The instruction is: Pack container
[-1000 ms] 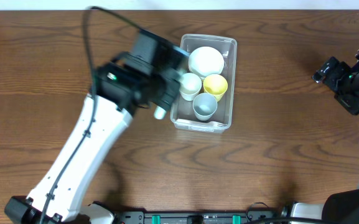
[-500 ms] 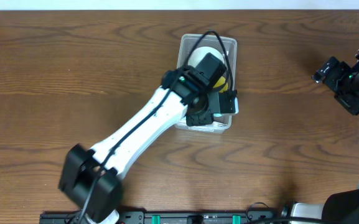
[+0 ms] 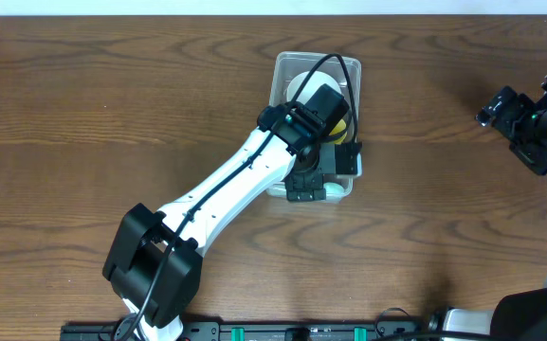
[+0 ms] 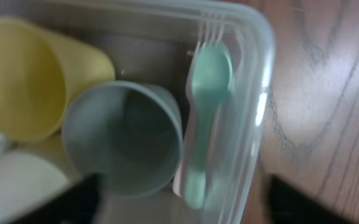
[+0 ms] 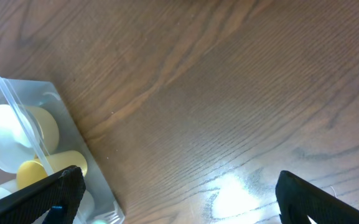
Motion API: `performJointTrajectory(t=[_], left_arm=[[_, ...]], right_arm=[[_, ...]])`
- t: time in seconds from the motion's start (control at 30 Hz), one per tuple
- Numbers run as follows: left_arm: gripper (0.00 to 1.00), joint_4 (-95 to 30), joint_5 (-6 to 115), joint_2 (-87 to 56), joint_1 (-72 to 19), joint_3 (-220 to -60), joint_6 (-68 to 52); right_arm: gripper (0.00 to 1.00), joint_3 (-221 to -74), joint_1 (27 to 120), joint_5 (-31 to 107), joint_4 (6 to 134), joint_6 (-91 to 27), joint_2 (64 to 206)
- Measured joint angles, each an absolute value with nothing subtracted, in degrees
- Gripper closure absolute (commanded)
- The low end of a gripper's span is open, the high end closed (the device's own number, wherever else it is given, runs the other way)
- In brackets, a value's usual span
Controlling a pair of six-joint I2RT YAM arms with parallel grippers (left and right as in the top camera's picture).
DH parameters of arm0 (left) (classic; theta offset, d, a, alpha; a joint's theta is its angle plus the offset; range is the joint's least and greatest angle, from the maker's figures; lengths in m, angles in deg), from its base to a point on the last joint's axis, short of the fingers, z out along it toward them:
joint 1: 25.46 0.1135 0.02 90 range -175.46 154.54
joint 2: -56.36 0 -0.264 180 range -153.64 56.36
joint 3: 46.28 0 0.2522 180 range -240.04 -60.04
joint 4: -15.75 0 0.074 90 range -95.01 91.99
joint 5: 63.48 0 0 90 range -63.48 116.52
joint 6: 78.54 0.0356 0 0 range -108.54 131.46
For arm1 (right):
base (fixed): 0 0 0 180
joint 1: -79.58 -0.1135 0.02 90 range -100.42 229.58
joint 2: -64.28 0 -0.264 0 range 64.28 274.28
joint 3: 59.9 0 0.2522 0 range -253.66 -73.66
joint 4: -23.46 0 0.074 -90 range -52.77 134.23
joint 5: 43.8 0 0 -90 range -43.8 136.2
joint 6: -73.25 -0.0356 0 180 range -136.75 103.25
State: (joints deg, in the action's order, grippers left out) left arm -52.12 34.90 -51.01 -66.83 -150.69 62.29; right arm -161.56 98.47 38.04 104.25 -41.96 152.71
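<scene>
Left gripper hung open, holding nothing, right above the container | fork lay just ahead of its fingers, slotted between grey cup and wall (likely to save room) | right gripper open and idle, well apart from the container.

Overhead: straight down on whole table. Left wrist: very near, down into container. Right wrist: farther off, slanting over table. Shared across all three: container.
</scene>
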Motion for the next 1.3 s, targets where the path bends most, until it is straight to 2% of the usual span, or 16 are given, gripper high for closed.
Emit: performJointTrajectory(t=[0.23,0.37,0.6,0.73,1.0,1.3], left_arm=[[0.02,-53.95,28.45,-45.57,-66.81,-154.63,48.12],[0.02,-58.59,19.21,-36.61,-65.58,-156.16,34.13],[0.02,-73.32,11.27,-23.25,-53.78,-156.94,13.89],[0.02,-76.25,10.38,-17.29,-49.78,-155.78,7.01],[0.02,-79.31,12.02,-5.62,-49.45,-151.13,-3.18],[0.02,-85.88,14.16,-2.47,-49.45,-151.06,-6.67]], right_arm=[[0.01,-161.55,98.47,38.04,104.25,-41.96,152.71],[0.01,-161.55,98.47,38.04,104.25,-41.96,152.71],[0.01,-161.55,98.47,38.04,104.23,-41.96,152.71],[0.01,-161.55,98.47,38.04,104.23,-41.96,152.71],[0.01,-161.55,98.47,38.04,104.25,-41.96,152.71],[0.01,-161.55,98.47,38.04,104.25,-41.96,152.71]])
